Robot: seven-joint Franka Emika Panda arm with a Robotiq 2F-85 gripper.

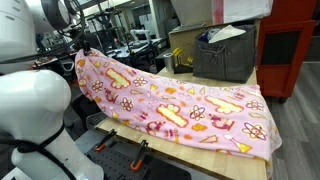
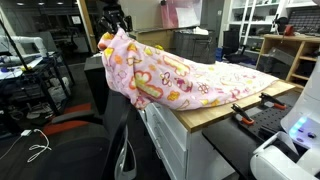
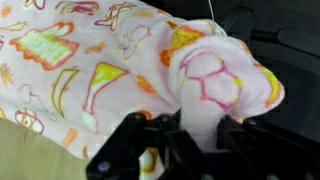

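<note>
Black tool (image 3: 190,135), at the lower edge of the wrist view, was closed tight on a bunched corner of the pink patterned blanket (image 3: 90,60). In both exterior views this corner was held raised at the upper left, while the remainder of the blanket lay spread across the wooden bench (image 1: 185,160) toward the right

My arm (image 1: 35,105) is smooth, rounded white shells with dark seams at the joints, and my gripper (image 3: 190,138) is angular matte black
</note>
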